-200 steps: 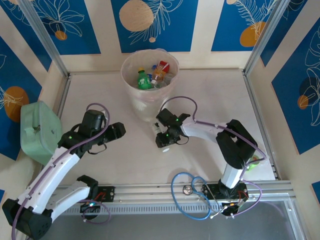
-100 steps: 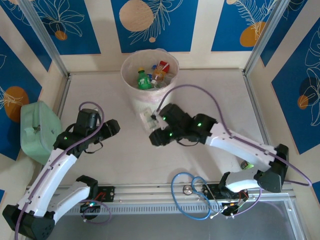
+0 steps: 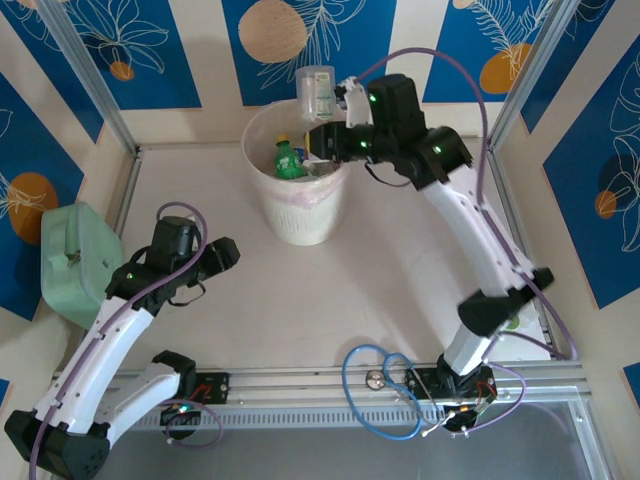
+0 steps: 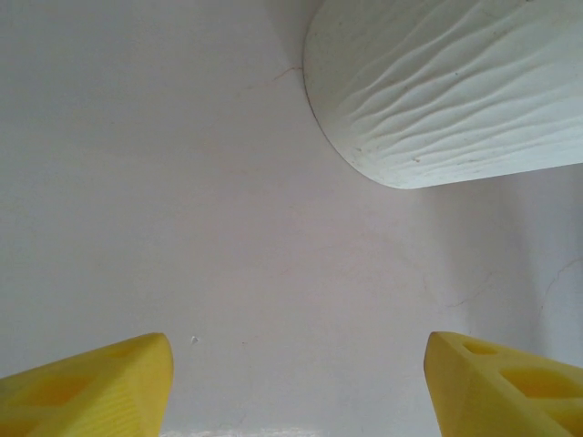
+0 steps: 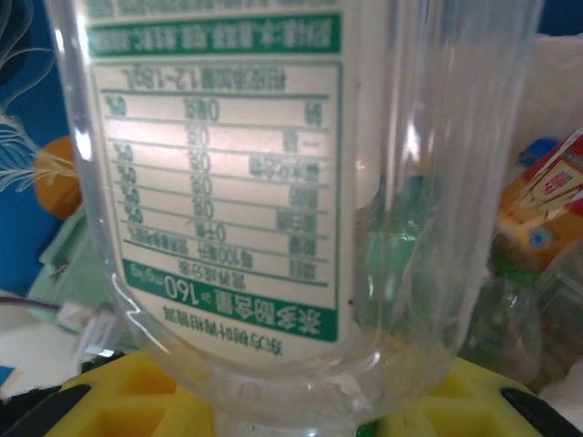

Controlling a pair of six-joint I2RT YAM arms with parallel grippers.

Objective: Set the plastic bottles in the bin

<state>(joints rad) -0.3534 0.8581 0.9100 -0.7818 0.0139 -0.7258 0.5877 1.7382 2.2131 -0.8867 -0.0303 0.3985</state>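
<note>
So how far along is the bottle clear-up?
Nearly done. Several plastic bottles, one green, already lie in the tall whitish round bin. The right claw holds a clear green-labelled plastic bottle above its rim, unreleased. A small green object by the right arm may be one more.

Mint-green case [image 3: 75, 262], blue cable [image 3: 345, 380]

You're looking into a robot lab cell: two white arms [image 3: 110, 330] bolted to an aluminium rail [image 3: 290, 378] at the edge of a white table [image 3: 400, 260]. Slotted metal posts [image 3: 85, 75] frame it, with blue leaf-printed panels [image 3: 300, 50] for walls, and a loose blue cable [image 3: 344, 383] coils by the bases.
</note>
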